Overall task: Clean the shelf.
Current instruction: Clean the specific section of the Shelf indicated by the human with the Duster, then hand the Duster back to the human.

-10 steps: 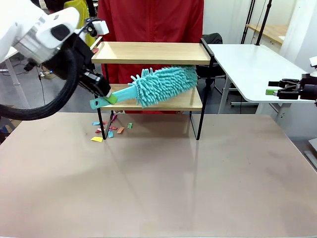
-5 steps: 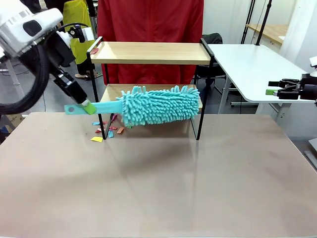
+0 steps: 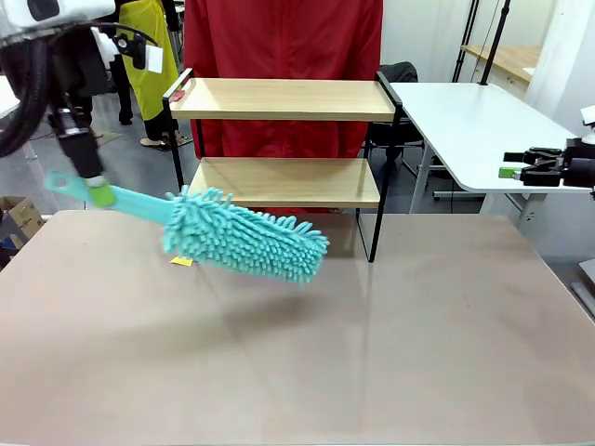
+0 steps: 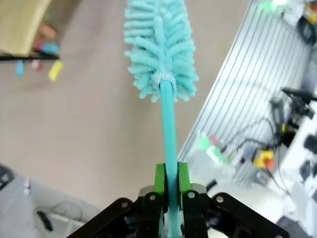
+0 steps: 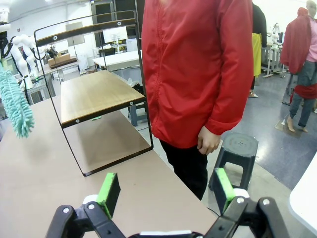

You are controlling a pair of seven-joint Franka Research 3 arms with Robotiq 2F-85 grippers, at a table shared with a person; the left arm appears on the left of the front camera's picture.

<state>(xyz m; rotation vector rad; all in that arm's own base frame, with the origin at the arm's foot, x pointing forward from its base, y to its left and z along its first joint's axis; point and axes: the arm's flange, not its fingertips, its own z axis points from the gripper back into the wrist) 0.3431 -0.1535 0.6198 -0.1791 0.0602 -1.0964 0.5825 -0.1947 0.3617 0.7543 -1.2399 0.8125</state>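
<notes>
The shelf [image 3: 284, 139] stands at the far side of the table [image 3: 297, 344], just in front of a person in a red jacket [image 5: 198, 69]. It has two light wooden boards in a thin black frame, both bare. A small yellow scrap [image 3: 181, 262] lies on the table by its left leg. The left gripper [image 4: 168, 191] is clamped on the handle of a teal duster [image 3: 244, 237], held above the table in front of the shelf. The right gripper [image 5: 163, 191] hangs wide apart, holding nothing.
</notes>
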